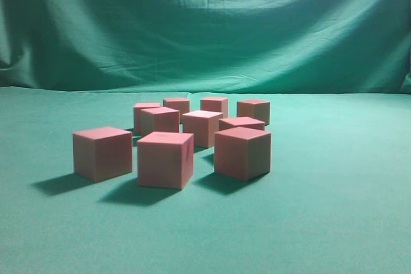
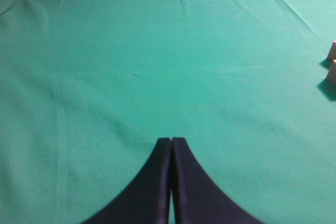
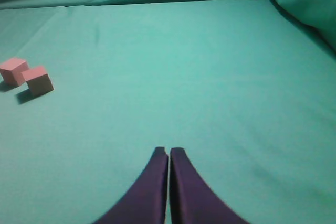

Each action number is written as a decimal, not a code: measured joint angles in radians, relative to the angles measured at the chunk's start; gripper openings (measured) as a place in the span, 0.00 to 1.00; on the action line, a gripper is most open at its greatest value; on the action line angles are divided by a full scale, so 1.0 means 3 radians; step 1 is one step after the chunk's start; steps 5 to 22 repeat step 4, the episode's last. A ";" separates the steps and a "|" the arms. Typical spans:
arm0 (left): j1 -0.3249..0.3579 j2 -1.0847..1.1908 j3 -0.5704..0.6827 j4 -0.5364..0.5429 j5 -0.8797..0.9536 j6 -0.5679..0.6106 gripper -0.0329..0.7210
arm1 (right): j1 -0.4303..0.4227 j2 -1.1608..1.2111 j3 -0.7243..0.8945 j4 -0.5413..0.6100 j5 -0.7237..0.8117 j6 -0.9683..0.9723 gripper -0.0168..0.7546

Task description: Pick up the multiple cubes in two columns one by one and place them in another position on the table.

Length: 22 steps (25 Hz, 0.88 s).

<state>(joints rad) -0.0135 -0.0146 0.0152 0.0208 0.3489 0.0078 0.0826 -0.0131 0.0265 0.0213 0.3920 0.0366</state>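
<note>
In the exterior view, ten pink cubes [image 1: 192, 134] sit in a loose cluster on the green table [image 1: 334, 210], a little left of the middle. Three stand nearest the camera: one at the left [image 1: 103, 153], one in the middle [image 1: 165, 159] and one at the right [image 1: 242, 152], each apart from its neighbours and casting a dark shadow to the lower left. Behind them the other seven crowd closer together, partly hiding one another, so their exact order in columns cannot be told. All the cubes rest flat on the cloth; none is stacked. A draped green backdrop [image 1: 205, 24] hangs behind the table. Neither arm shows in this view.

In the left wrist view, the left gripper [image 2: 171, 141] hangs above bare cloth with its two dark fingers [image 2: 152, 187] pressed together at the tips and nothing between them. At the right edge of the picture, the corners of two cubes [image 2: 332, 61] peek in, one just behind the other, well apart from the gripper.

In the right wrist view, the right gripper [image 3: 168, 151] likewise hovers over bare cloth, its fingers [image 3: 191, 192] closed against each other and holding nothing. Two cubes [image 3: 26, 77] lie far to the left, touching or nearly touching at a corner, the nearer one turned at a slight angle. They are well apart from the gripper. A fold of backdrop rises at the upper right.
</note>
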 joint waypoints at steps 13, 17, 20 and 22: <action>0.0000 0.0000 0.0000 0.0000 0.0000 0.0000 0.04 | 0.0000 0.0000 0.0000 0.0005 0.0000 0.0000 0.02; 0.0000 0.0000 0.0000 0.0000 0.0000 0.0000 0.04 | 0.0000 0.0000 0.0000 0.0005 0.0000 0.0000 0.02; 0.0000 0.0000 0.0000 0.0000 0.0000 0.0000 0.04 | 0.0000 0.0000 0.0000 0.0005 0.0000 0.0000 0.02; 0.0000 0.0000 0.0000 0.0000 0.0000 0.0000 0.04 | 0.0000 0.0000 0.0000 0.0005 0.0000 0.0000 0.02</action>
